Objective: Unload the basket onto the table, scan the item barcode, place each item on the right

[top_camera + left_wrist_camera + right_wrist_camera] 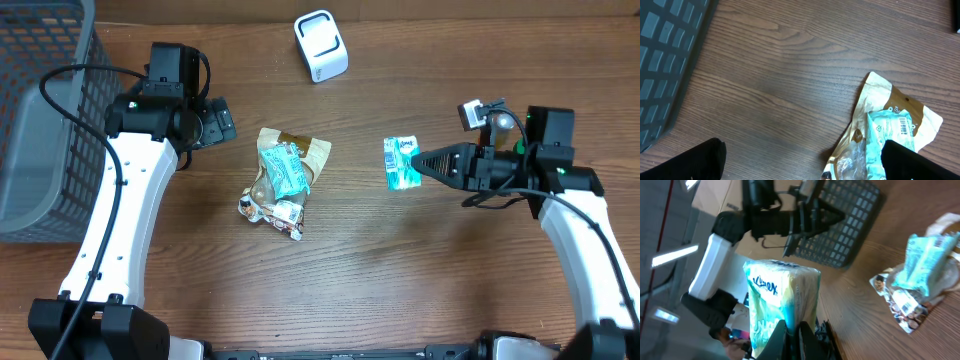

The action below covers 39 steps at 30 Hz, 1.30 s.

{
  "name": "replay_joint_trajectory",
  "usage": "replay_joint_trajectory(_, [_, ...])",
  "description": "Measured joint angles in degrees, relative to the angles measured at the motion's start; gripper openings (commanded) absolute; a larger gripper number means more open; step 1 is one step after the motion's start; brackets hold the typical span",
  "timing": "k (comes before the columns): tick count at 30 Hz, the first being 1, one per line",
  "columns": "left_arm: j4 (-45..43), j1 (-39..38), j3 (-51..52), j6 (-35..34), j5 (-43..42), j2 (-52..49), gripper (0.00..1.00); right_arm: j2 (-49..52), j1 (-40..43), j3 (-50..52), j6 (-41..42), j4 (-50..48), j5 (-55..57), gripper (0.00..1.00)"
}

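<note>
My right gripper point(420, 160) is shut on a teal and white Kleenex tissue pack point(401, 163), held above the table at right of centre. In the right wrist view the pack point(782, 295) stands upright, its lower edge pinched between the closed fingers point(777, 337). A barcode shows on one of the faces I see. A white scanner point(320, 45) stands at the back of the table, apart from the pack. My left gripper point(222, 120) is open and holds nothing. Its fingertips point(695, 162) hang wide apart over bare wood, just left of the packet pile.
A pile of packets point(280, 180) lies mid-table: a teal packet point(890, 130) with a barcode on top of a tan pouch point(880, 95). A grey mesh basket point(40, 130) fills the far left corner.
</note>
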<state>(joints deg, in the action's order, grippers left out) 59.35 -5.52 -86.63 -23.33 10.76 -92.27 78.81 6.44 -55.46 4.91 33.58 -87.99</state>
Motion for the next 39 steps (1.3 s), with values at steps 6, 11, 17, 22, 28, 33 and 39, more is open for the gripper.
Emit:
replay_joint_trajectory(6, [0.0,0.0,0.0,0.0,0.0,0.0,1.0,-8.6,0.0,0.0,0.0,1.9,0.0,0.04])
replay_joint_trajectory(11, [0.0,0.0,0.0,0.0,0.0,0.0,0.99,-14.6,0.0,0.0,0.3,3.2,-0.1,0.04])
replay_joint_trajectory(17, [0.0,0.0,0.0,0.0,0.0,0.0,0.99,-17.7,0.0,0.0,1.8,3.3,0.0,0.04])
replay_joint_trajectory(22, [0.0,0.0,0.0,0.0,0.0,0.0,1.0,-17.8,0.0,0.0,3.5,3.3,-0.1,0.04])
replay_joint_trajectory(28, [0.0,0.0,0.0,0.0,0.0,0.0,1.0,-17.8,0.0,0.0,5.0,3.5,0.0,0.04])
replay_joint_trajectory(33, [0.0,0.0,0.0,0.0,0.0,0.0,1.0,-17.8,-0.1,0.0,5.6,4.2,0.0,0.04])
replay_joint_trajectory(39, [0.0,0.0,0.0,0.0,0.0,0.0,1.0,-17.8,-0.1,0.0,5.6,4.5,0.0,0.04])
